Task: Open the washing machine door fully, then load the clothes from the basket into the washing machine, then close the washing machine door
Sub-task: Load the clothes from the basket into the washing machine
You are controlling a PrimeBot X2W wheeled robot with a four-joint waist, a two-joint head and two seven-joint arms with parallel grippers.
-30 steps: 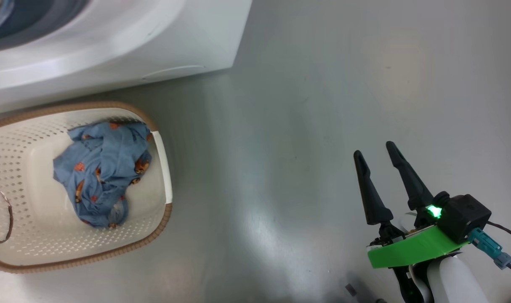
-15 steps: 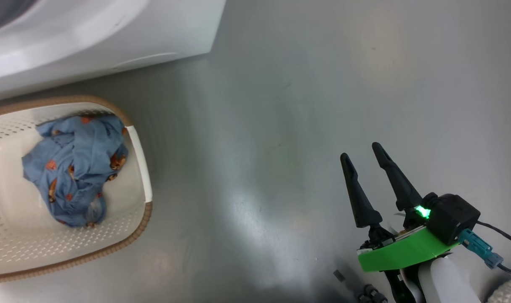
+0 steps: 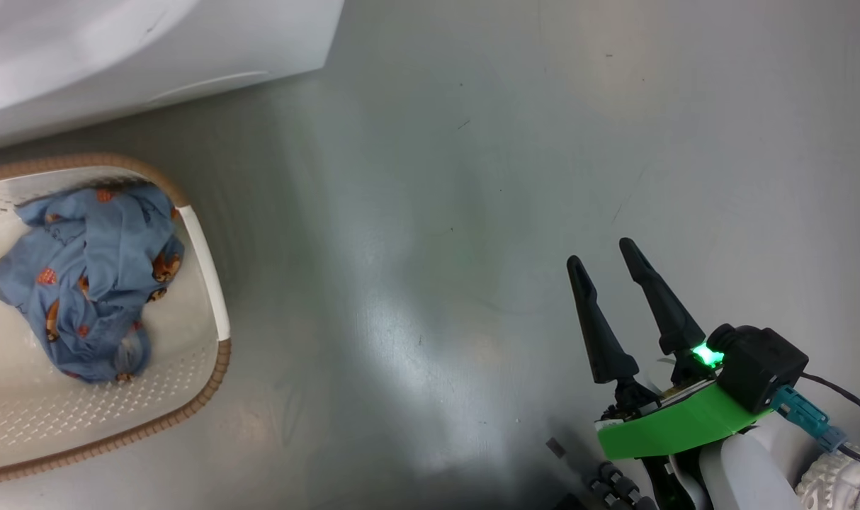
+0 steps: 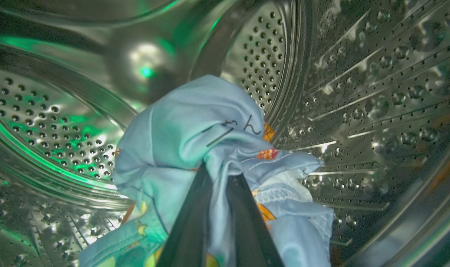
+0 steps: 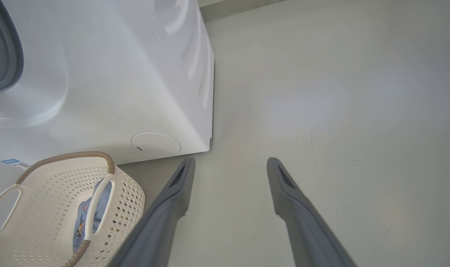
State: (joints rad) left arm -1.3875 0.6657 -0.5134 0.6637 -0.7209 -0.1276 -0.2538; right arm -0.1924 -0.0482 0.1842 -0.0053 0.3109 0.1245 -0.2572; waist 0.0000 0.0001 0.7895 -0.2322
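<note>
Grey floor separates basket, holding clothes, from right hand.

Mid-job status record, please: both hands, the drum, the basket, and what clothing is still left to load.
left hand: inside the steel drum, shut on a light blue garment
right hand: open, holding nothing, over the floor
basket: on the floor beside the washing machine
basket contents: one blue bear-print piece, not yet loaded
</note>
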